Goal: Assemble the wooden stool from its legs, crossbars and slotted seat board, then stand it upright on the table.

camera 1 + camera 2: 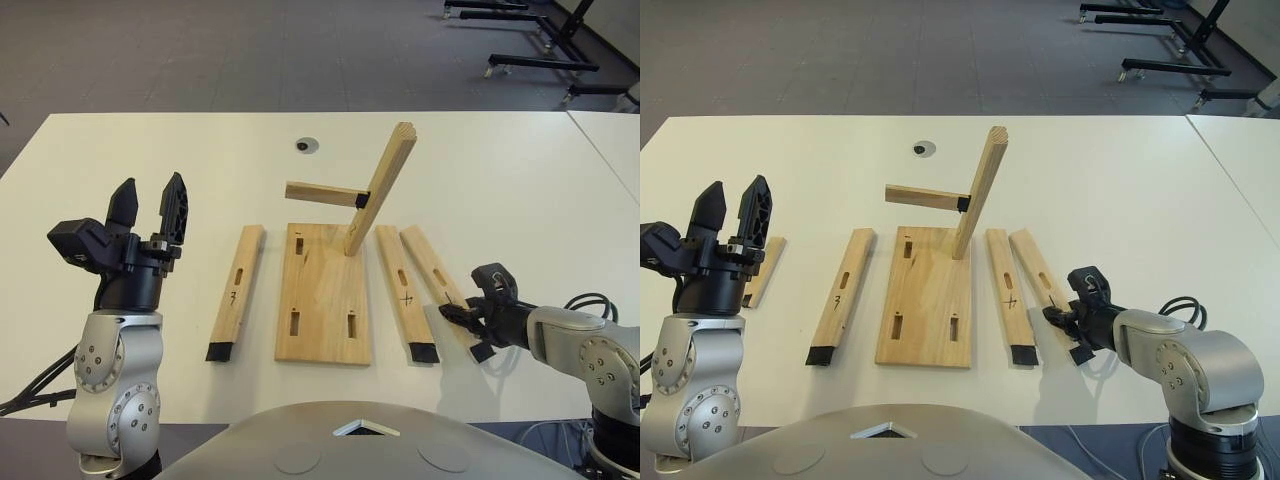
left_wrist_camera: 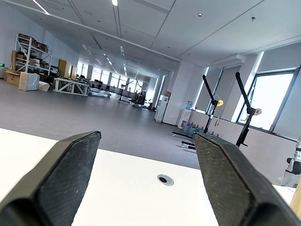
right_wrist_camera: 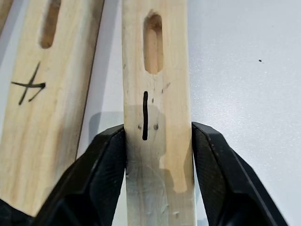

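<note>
Right gripper fingers pinch the pale slotted wooden leg near its foot; likely stiff, light. Left gripper fingers spread wide, empty.

A large open industrial lab hall: beyond the white table stretches bare grey floor, with carton-stacked shelving, workbenches, black stand frames, tall windows and ceiling strip lights.

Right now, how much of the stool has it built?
Done: one leg stands in the seat board, a crossbar plugged into it. In hand: the right claw grips the rightmost leg, flat on the table. Remaining: that leg, two other legs lying beside the board, then standing it upright.
</note>
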Available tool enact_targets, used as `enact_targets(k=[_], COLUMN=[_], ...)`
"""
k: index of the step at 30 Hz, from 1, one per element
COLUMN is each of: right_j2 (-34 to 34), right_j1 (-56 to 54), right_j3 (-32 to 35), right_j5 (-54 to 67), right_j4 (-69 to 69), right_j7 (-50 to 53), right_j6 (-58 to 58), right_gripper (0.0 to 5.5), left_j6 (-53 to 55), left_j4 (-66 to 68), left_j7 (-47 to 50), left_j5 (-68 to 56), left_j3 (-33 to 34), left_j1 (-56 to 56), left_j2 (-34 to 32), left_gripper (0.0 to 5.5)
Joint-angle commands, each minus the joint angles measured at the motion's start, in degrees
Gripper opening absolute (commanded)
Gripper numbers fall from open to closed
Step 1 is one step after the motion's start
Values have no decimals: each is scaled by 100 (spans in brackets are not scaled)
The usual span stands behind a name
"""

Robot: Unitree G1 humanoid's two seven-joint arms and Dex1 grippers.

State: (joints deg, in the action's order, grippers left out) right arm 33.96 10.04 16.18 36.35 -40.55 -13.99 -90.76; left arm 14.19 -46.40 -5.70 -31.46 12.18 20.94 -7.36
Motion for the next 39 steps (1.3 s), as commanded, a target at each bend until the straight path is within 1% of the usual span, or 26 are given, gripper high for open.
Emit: enact_targets(k=[1,3,7,9,12,13,15,17,18,21,22,24,27,30,33,35,39], right_j2=[-376,-580,-1163,-1325,-1646,-1760,-1885,-1864,-1748,-1204,-1036,-884,-808,-852,-972,-1141,-1161], right_j1=[-455,-992,-1861,-2190,-3221,-3711,-4296,-4544,-4545,-4214,-4097,-4015,-3900,-3728,-3541,-3321,-2865], right_j3=[-31,56,317,276,573,776,988,1067,1048,778,680,542,168,-101,-331,-577,-1156], right_j5=[-310,-483,-905,-1054,-1003,-671,-19,1039,1724,3207,3513,4093,4247,4123,4029,3767,3065], right_j4=[482,951,2017,2295,2939,3104,3092,2669,2376,1563,1404,1253,962,891,1009,1215,1299], right_j7=[150,240,649,642,551,345,-118,-794,-1220,-2327,-2545,-2623,-2753,-2736,-2741,-2803,-3267], right_j6=[542,937,2184,2935,4510,4893,5313,5219,4972,4284,4106,3934,3982,4156,4322,4492,4791], right_gripper=[205,205,205,205,205,205,205,205,205,204,204,204,204,204,204,204,204], left_j6=[-23,-42,-20,-21,-55,-124,-101,141,338,994,1237,1635,2035,2285,2401,2467,2550], left_j4=[241,409,779,997,1370,1455,1612,1754,1788,1713,1643,1573,1515,1385,1352,1359,1492], left_j7=[-93,-182,-345,-405,-487,-490,-608,-1045,-1386,-2406,-2760,-3271,-3535,-3740,-3809,-3801,-3750], left_j5=[-70,-138,-265,-255,-218,-173,-319,-841,-1233,-2461,-2771,-3225,-3753,-4093,-4413,-4685,-4769], left_j3=[110,185,355,409,491,540,607,576,557,586,544,462,309,101,-10,-17,-140], left_j1=[-220,-368,-901,-1149,-1670,-1898,-2275,-2586,-2658,-2649,-2625,-2665,-2905,-3178,-3481,-3664,-3917], left_j2=[-115,-181,-433,-532,-707,-770,-891,-1065,-1201,-1703,-1926,-2295,-2526,-2649,-2648,-2659,-2635], left_gripper=[359,359,359,359,359,359,359,359,359,359,359,359,359,359,359,359,359])
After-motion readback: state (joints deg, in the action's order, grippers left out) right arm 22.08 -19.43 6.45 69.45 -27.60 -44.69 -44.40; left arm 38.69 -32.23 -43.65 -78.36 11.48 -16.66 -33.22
